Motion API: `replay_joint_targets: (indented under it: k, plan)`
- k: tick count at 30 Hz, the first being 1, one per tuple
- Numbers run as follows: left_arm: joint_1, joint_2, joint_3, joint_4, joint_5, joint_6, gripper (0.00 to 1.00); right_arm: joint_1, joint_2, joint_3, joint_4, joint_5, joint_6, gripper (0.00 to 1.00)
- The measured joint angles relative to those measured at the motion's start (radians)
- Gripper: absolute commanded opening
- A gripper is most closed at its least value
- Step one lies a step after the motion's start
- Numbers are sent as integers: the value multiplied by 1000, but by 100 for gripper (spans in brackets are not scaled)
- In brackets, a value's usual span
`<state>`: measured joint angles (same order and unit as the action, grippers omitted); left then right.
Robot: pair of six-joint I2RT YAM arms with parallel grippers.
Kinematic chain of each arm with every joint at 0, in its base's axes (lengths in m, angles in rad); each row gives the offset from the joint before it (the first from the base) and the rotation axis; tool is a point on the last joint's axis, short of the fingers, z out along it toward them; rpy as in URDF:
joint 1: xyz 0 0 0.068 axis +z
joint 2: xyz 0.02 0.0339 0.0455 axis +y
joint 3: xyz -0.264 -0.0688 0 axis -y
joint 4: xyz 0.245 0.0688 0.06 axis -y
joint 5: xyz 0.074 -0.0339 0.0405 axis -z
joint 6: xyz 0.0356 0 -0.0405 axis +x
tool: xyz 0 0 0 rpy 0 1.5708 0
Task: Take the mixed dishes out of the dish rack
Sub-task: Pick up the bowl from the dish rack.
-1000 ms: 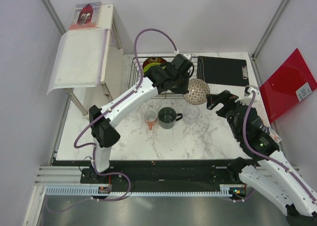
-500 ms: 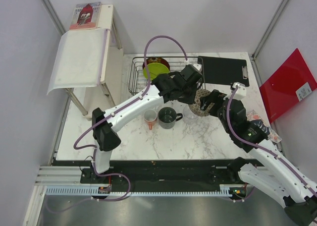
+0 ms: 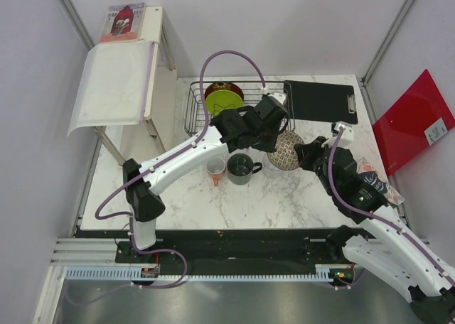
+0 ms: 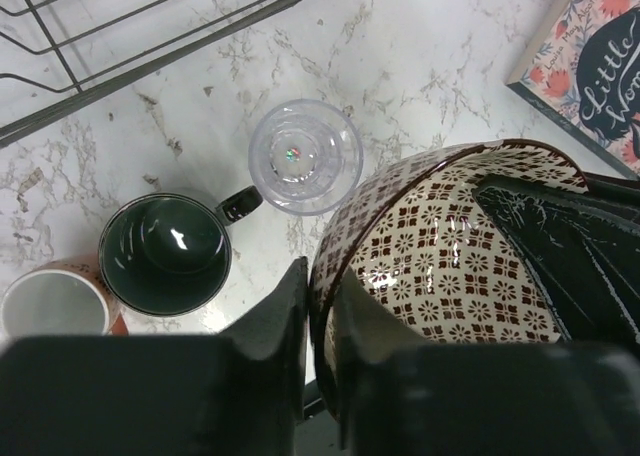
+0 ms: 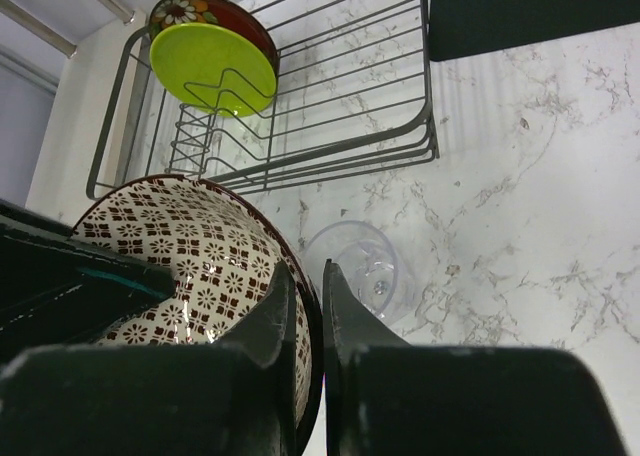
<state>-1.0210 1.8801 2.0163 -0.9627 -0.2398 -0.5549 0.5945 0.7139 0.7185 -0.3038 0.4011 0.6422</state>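
Observation:
The small patterned bowl (image 3: 286, 148) hangs tilted between both grippers, above the marble beside the clear glass (image 4: 305, 156). My right gripper (image 5: 310, 271) is shut on the bowl's (image 5: 180, 266) rim, one finger inside and one outside. My left gripper (image 4: 320, 276) straddles the opposite rim of the bowl (image 4: 440, 246), its jaws a little apart with a thin gap at the inner finger. The dish rack (image 3: 195, 100) holds the lime-green plate (image 5: 212, 68) with the dark red bowl (image 5: 200, 11) behind it. The dark grey mug (image 3: 240, 168) and the orange-red cup (image 3: 216, 169) stand on the marble.
A black clipboard (image 3: 320, 100) lies right of the rack. The white shelf stand (image 3: 117, 82) is at the back left. A red folder (image 3: 412, 121) leans at the right wall. A book (image 4: 600, 66) lies near the right arm.
The left arm brought the patterned bowl forward, away from the rack. The right gripper moved in and closed on its rim, and the left jaws have loosened.

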Motion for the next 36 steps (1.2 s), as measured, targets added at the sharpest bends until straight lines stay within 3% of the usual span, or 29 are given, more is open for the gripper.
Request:
replay_joint_targets:
  k: [1, 3, 14, 25, 36]
  plan:
    - [-3, 0, 0, 0, -5, 5, 78, 0, -5, 0, -5, -3, -5, 0]
    - [-2, -3, 1, 5, -35, 23, 99, -3, -20, -4, -19, -18, -13, 0]
    - [11, -73, 87, -59, -165, 93, 99, -15, -35, 22, 64, -184, -40, 0]
    - [42, -211, -28, -137, -246, 29, 99, -18, 127, 41, 216, -461, -62, 0]
    - [93, -270, -60, -138, -185, 84, 94, 61, 198, 109, 214, -418, -145, 0]
